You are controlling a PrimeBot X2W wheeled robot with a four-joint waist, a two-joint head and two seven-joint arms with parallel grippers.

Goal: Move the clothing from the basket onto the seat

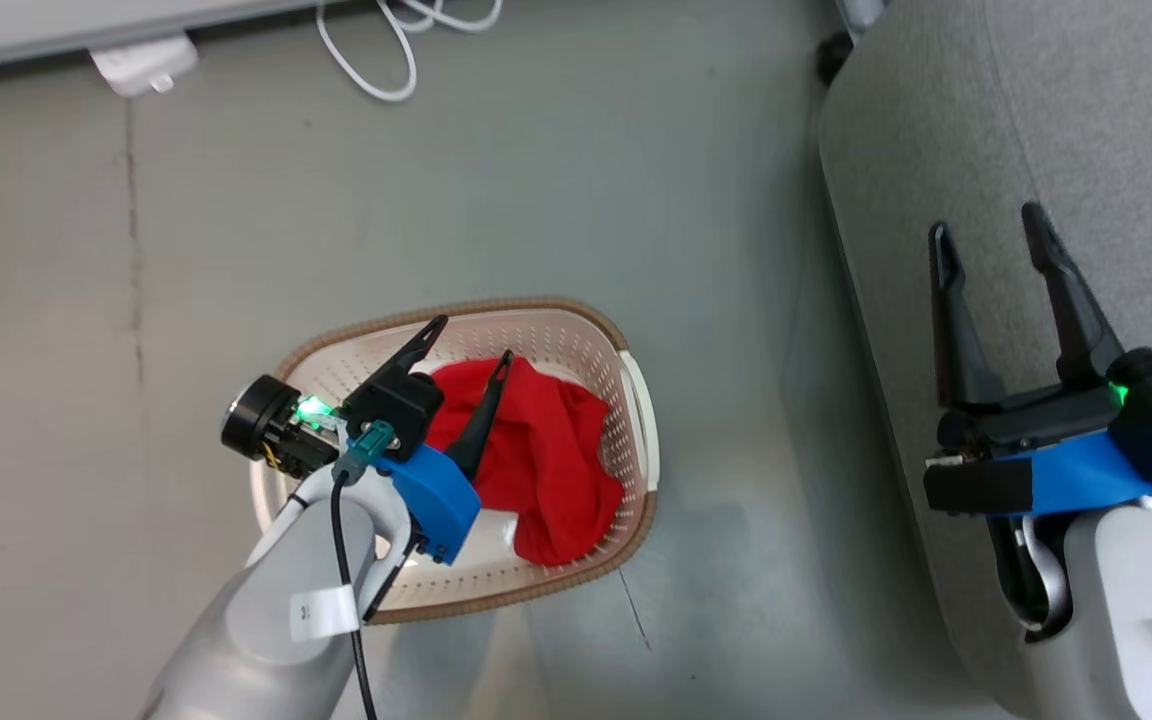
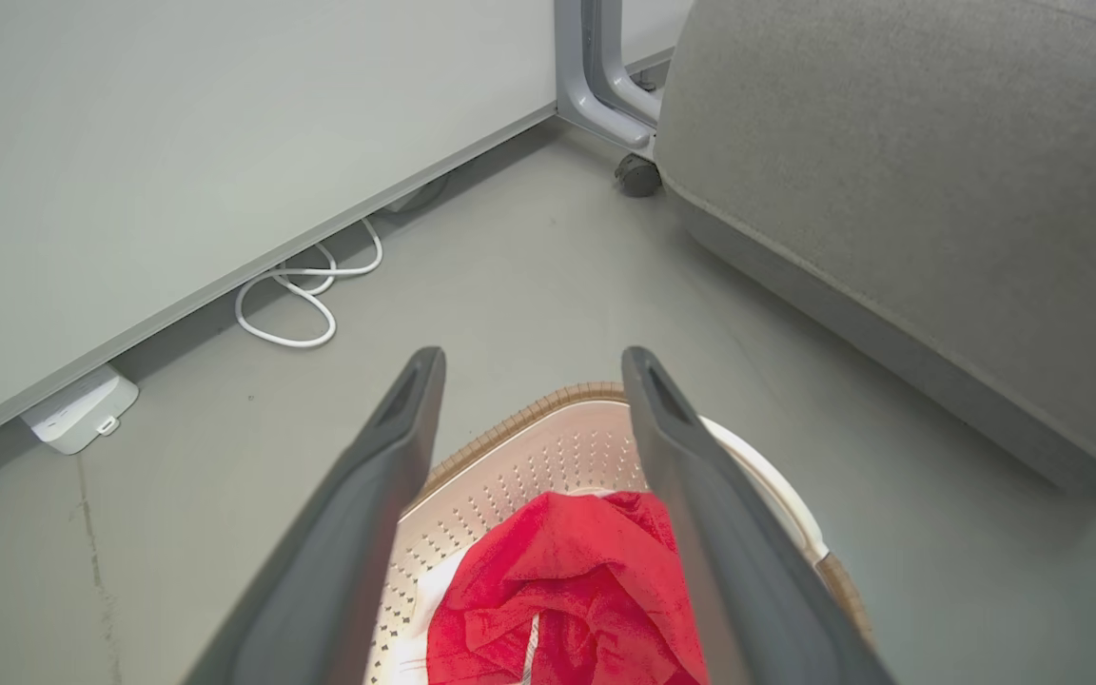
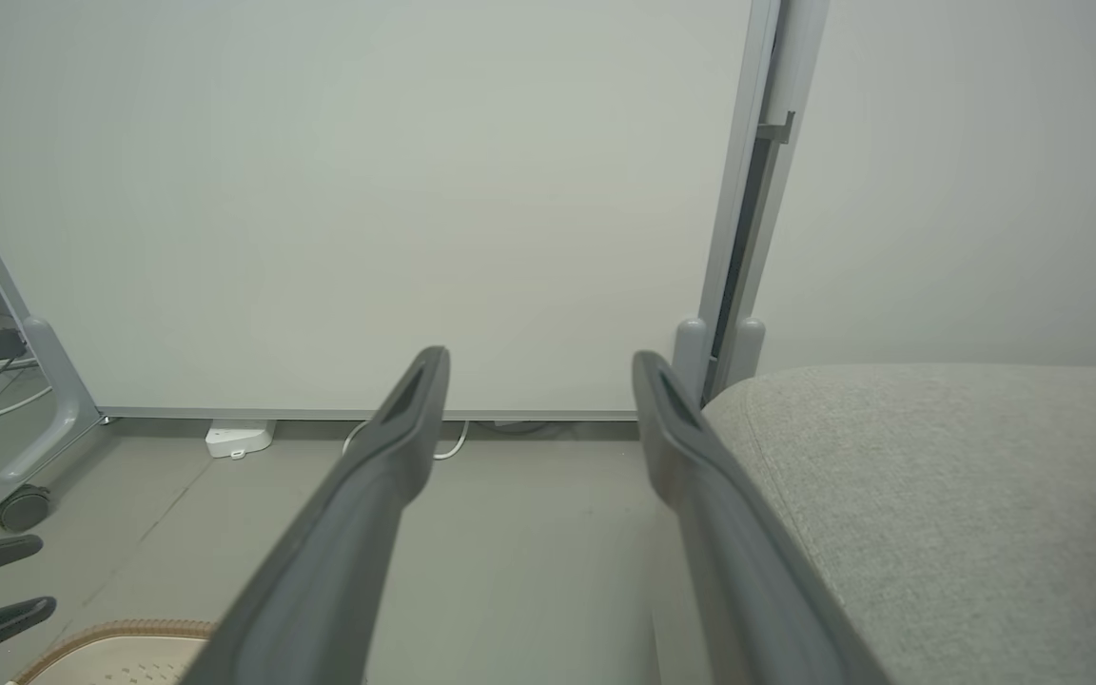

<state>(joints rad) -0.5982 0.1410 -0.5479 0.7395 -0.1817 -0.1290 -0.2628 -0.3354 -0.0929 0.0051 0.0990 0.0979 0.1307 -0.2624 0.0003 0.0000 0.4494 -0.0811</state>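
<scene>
1. Grey floor [image 1: 586, 180] carries the basket [image 1: 526, 303], near the seat [image 1: 1036, 120].
2. Clothing [image 1: 546, 450] lies bunched in the basket.
3. My left claw [image 1: 474, 340] hangs wide open above it, empty; I should drop deep and pinch a thick fold.
4. My right claw [image 1: 986, 225] is open, empty, over the seat.

The left gripper [image 1: 472, 338] and the right gripper [image 1: 986, 221] look alike: two long, dark, tapering fingers [image 1: 486, 410] with a slot near each tip, a black block, then a bright blue bracket [image 1: 431, 495], and behind the bracket a smooth pale grey forearm [image 1: 256, 620]. Just beside the left bracket are a small green light [image 1: 313, 407], a black round part [image 1: 251, 415] and a teal plug [image 1: 366, 445], whose black cable [image 1: 344, 540] runs behind the bracket along the forearm and carries a white tag [image 1: 321, 612]. The right bracket [image 1: 1076, 475] has also a green light beside it and a curved silver piece [image 1: 1044, 575] behind it.
</scene>
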